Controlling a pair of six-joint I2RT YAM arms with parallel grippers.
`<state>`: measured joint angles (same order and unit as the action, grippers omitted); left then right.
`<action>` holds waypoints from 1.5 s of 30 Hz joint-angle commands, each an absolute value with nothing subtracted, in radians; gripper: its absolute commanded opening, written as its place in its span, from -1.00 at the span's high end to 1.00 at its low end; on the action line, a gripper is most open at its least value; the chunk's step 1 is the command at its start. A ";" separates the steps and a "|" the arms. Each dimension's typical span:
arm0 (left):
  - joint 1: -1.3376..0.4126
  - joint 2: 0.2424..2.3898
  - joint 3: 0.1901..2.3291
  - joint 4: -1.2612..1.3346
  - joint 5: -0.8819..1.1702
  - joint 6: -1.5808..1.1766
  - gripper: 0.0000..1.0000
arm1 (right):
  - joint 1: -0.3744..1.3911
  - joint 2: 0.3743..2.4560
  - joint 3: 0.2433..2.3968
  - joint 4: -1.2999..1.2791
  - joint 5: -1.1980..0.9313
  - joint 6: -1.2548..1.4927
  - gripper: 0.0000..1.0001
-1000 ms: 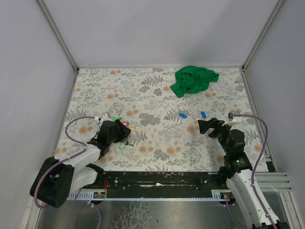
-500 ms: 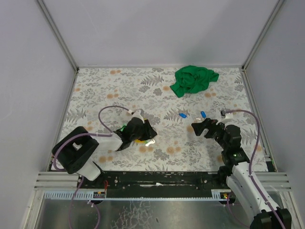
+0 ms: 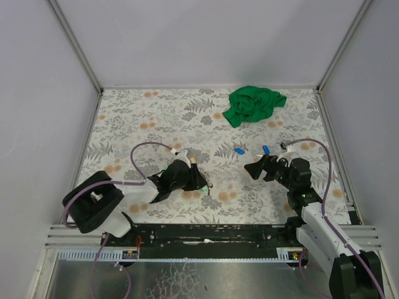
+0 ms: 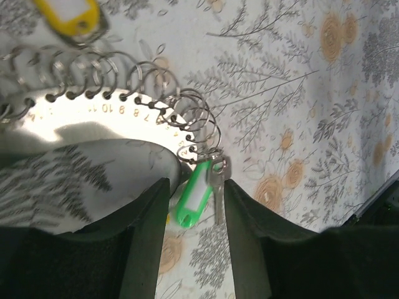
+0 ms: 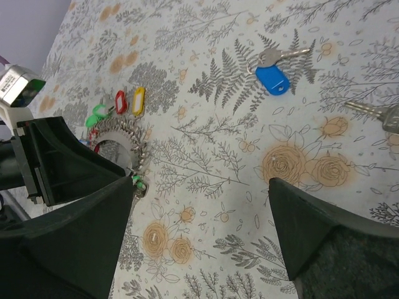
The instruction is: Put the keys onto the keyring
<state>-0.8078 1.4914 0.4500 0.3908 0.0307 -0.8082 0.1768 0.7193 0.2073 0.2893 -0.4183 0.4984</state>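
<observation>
The keyring [image 4: 93, 118] is a silvery numbered disc with several small wire rings along its rim. A green key [image 4: 193, 196] with its metal blade hangs from one ring, and a yellow key [image 4: 68, 15] lies at its far side. My left gripper [image 4: 194, 205] has closed in on the green key, with the tag and blade filling the narrow gap. In the top view my left gripper [image 3: 194, 179] covers the keyring. Two blue keys [image 3: 238, 151] [image 3: 265, 149] lie loose beyond my right gripper [image 3: 254, 168]. That gripper is wide open and empty [image 5: 199, 205].
The right wrist view shows the keyring [image 5: 121, 134] with red [image 5: 120, 101], yellow [image 5: 138, 99] and green [image 5: 96, 115] keys on it. One blue key [image 5: 273, 79] lies ahead. A green cloth [image 3: 252, 103] is bunched at the back right. Walls surround the flowered table [image 3: 143, 118].
My left gripper has swung from the left side toward the table's middle, and the keyring with its keys has moved right with it. My right gripper has shifted slightly left.
</observation>
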 commanded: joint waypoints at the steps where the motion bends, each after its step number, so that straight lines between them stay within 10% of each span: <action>1: -0.815 1.410 0.385 0.276 -0.026 -0.805 0.19 | 0.185 0.782 0.257 0.399 -0.522 0.506 -0.89; 45: -0.820 1.385 0.505 0.173 0.169 -0.579 0.34 | 0.458 1.105 0.395 0.362 -0.486 0.365 -0.72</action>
